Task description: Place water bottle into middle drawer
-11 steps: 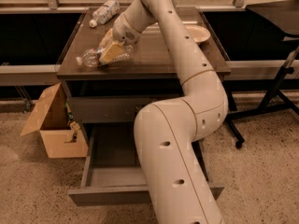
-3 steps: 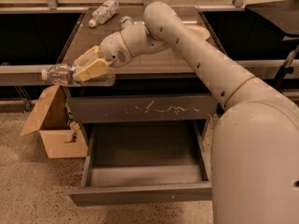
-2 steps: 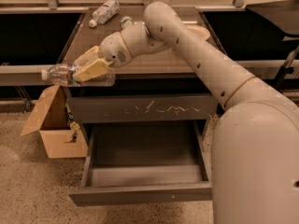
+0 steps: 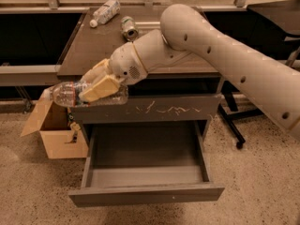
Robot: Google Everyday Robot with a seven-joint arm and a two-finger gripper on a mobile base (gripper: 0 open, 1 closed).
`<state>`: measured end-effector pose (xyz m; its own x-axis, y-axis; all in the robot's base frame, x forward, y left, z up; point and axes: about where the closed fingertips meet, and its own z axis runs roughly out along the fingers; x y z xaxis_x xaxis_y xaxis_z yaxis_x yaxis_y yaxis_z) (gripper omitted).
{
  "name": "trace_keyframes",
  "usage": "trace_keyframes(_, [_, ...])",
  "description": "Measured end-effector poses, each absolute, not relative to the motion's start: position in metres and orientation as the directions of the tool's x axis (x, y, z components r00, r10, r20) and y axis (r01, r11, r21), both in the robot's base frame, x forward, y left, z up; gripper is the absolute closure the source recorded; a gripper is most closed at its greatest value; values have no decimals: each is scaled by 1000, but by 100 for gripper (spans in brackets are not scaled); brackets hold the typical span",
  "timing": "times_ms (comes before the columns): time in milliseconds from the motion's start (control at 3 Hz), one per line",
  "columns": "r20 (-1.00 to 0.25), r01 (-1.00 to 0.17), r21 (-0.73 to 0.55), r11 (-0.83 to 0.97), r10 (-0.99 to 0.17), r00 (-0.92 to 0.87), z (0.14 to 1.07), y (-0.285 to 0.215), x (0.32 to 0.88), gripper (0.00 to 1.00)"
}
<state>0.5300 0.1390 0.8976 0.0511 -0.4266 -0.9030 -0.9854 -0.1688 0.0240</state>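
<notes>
The water bottle (image 4: 65, 93) is a clear crinkled plastic bottle held level, its white cap end pointing left. My gripper (image 4: 97, 86) is shut on the bottle's middle, its cream fingers (image 4: 99, 89) wrapped over it. It hangs in the air in front of the cabinet's top left corner, above the left side of the open middle drawer (image 4: 145, 191). The drawer is pulled out, with a plain dark-grey front and a bare grey inside. My white arm (image 4: 211, 46) reaches in from the right.
The drawer front with white scratches (image 4: 159, 110) is closed just above the open drawer. On the dark tabletop (image 4: 93, 46) lie a shorter white-labelled bottle (image 4: 105, 12) and a metal can (image 4: 129, 28). An open cardboard box (image 4: 52, 130) stands on the floor at the left.
The gripper with the bottle has come off the tabletop, out to the left front, in front of the cabinet. In the last second it has come forward slightly.
</notes>
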Motion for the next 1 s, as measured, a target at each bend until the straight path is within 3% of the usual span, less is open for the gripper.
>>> trace_keyframes(333, [-868, -981, 125, -145, -496, -37, 859, 117, 484, 100])
trace_keyframes(1000, [-841, -983, 128, -129, -539, -39, 851, 119, 487, 100])
